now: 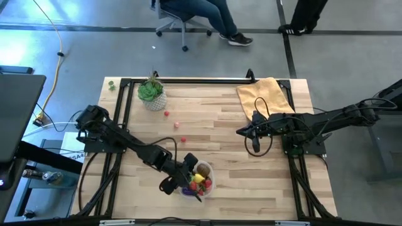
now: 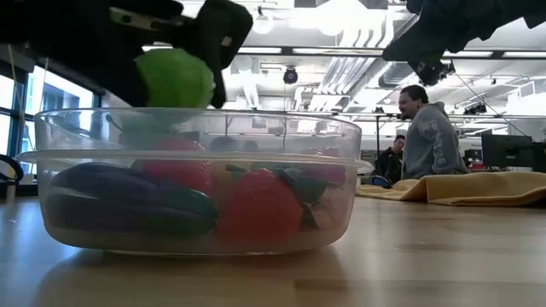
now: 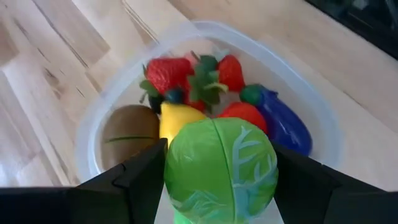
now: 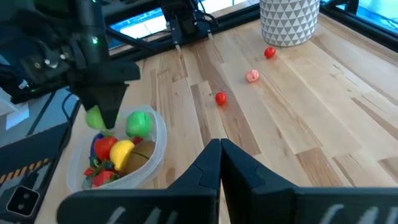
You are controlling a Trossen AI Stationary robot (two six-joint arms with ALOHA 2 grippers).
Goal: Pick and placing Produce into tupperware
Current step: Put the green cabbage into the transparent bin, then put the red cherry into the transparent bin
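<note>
The tupperware (image 1: 210, 183), a clear tub, stands near the table's front edge. It holds strawberries (image 3: 166, 73), a yellow lemon (image 3: 175, 119), a brown kiwi (image 3: 127, 127) and a purple eggplant (image 3: 283, 121). My left gripper (image 1: 191, 168) hangs over the tub, shut on a green leafy ball of produce (image 3: 221, 169); the low view shows that ball (image 2: 175, 77) just above the rim. Three small red and pink berries (image 4: 221, 98) lie loose on the wood mid-table. My right gripper (image 4: 219, 152) is shut on nothing, raised above the table's right half. My left gripper pinches the green ball between its two fingers, one on each opposite side (image 3: 174, 168). The fingers (image 3: 140, 180) slant down from the table's left. The ball is lifted clear, above the produce in the tub.
A green plant in a white patterned pot (image 1: 152, 94) stands at the far left of the table. A yellow cloth (image 1: 267, 94) lies at the far right. People (image 2: 424, 141) sit in the room beyond. Bare wood lies between the loose berries and the cloth.
</note>
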